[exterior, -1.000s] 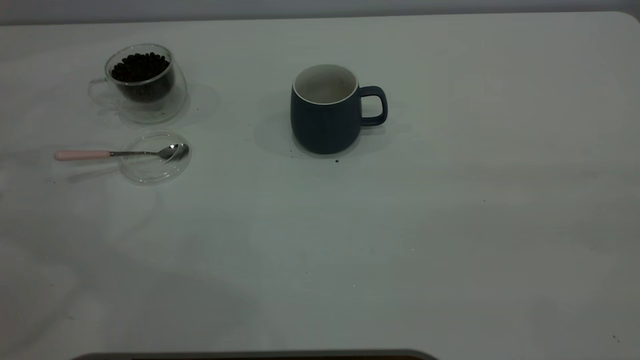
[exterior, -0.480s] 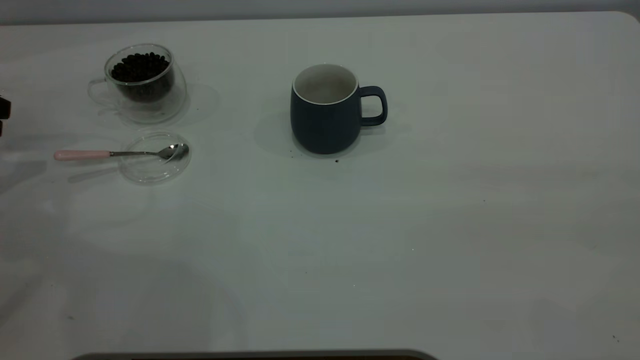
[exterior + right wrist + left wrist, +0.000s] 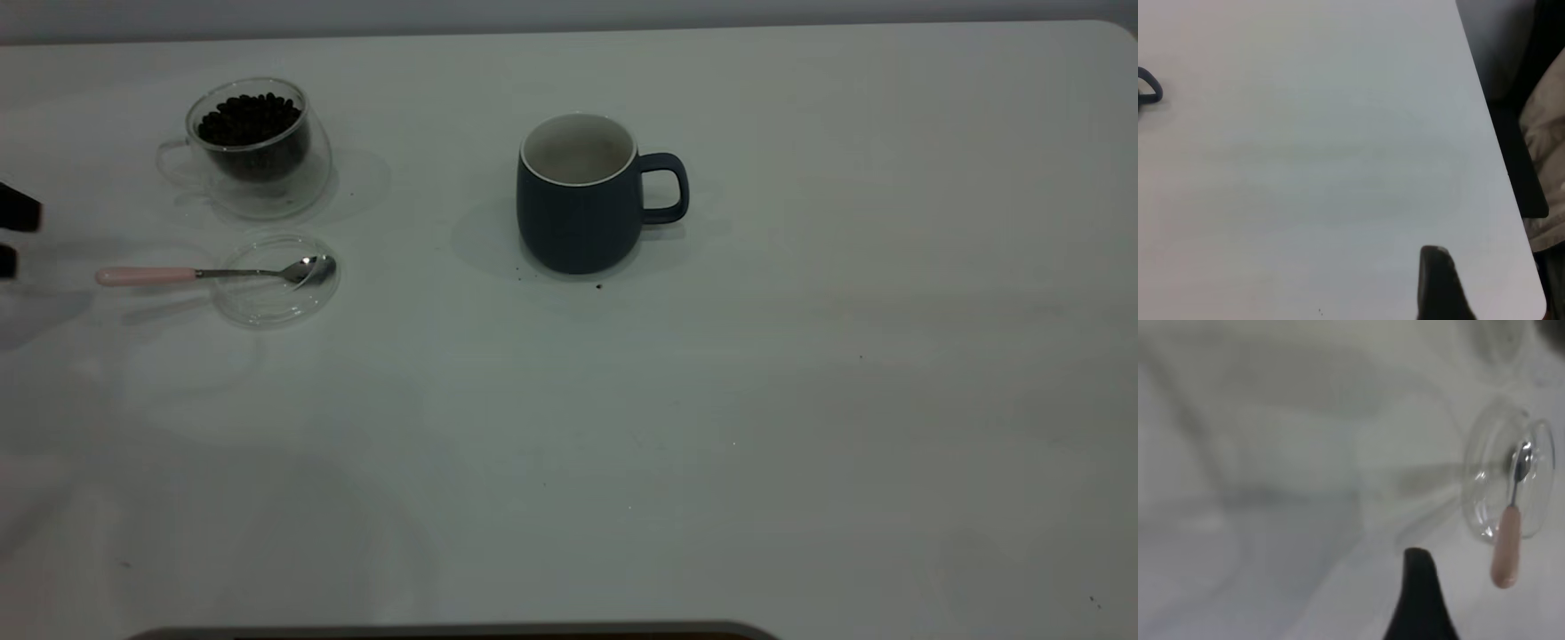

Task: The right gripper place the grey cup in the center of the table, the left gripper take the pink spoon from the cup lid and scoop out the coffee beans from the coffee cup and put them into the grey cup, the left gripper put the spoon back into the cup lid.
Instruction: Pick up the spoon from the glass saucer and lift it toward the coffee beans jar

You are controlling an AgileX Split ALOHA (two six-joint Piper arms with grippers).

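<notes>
The grey cup [image 3: 578, 196] stands upright near the middle of the table [image 3: 711, 427], handle to the right, its inside showing white. The coffee cup [image 3: 253, 147] with coffee beans [image 3: 249, 118] stands at the back left. In front of it the cup lid [image 3: 274, 280] holds the bowl of the pink spoon [image 3: 147, 276], whose handle points left. My left gripper [image 3: 11, 236] is at the left edge, open, just left of the handle. In the left wrist view one finger [image 3: 1418, 600] sits beside the spoon [image 3: 1506, 550] and lid [image 3: 1508, 480]. The right gripper's finger [image 3: 1437, 280] hangs over bare table.
Tiny dark specks [image 3: 598, 286] lie by the grey cup's base. The table's rounded corner [image 3: 1531, 280] shows in the right wrist view, with the cup's handle [image 3: 1148, 87] far off. A dark edge [image 3: 444, 633] runs along the front.
My left gripper has come into the exterior view from the left edge and moved towards the spoon's handle. The cups, the lid and the spoon have not moved.
</notes>
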